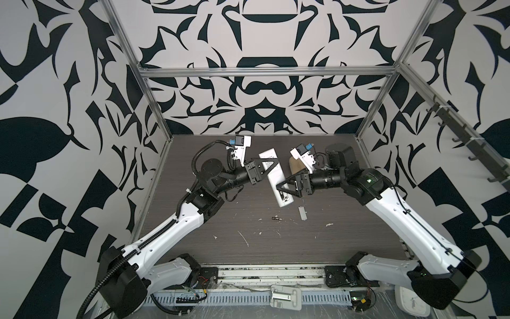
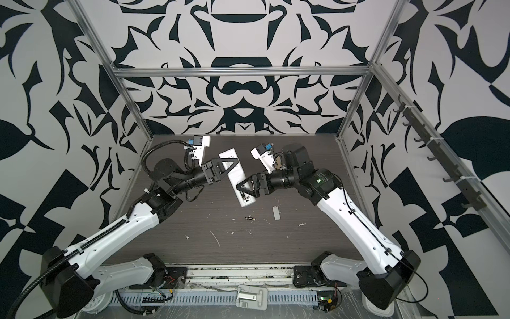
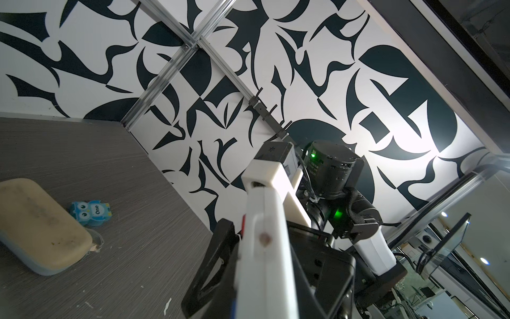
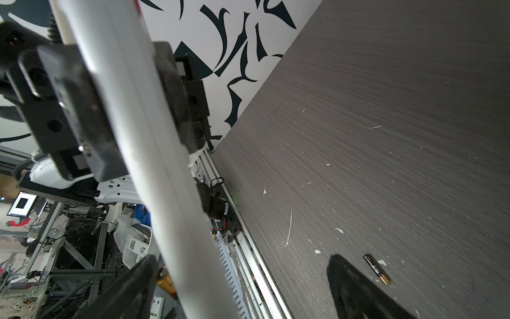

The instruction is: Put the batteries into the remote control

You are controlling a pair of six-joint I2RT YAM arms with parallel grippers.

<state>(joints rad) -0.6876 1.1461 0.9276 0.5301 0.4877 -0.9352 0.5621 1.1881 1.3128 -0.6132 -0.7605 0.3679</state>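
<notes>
My left gripper (image 1: 269,165) (image 3: 265,240) is shut on the white remote control (image 1: 276,176) (image 2: 234,176) and holds it tilted above the table. The remote's open battery bay (image 1: 284,196) is at the near end. My right gripper (image 1: 283,190) (image 4: 241,259) stands open with its fingers on either side of that end. The remote (image 4: 154,154) runs close to one finger, and a gold-ended battery (image 4: 165,281) shows between the two. Another battery (image 1: 276,218) (image 2: 250,218) (image 4: 376,272) lies loose on the table in front of the remote.
A small grey-white cover (image 1: 303,213) (image 2: 276,213) lies right of the loose battery. A beige oblong case (image 3: 41,229) (image 1: 294,165) and a blue owl figure (image 3: 91,212) sit at the back. White scraps (image 1: 242,237) dot the dark table.
</notes>
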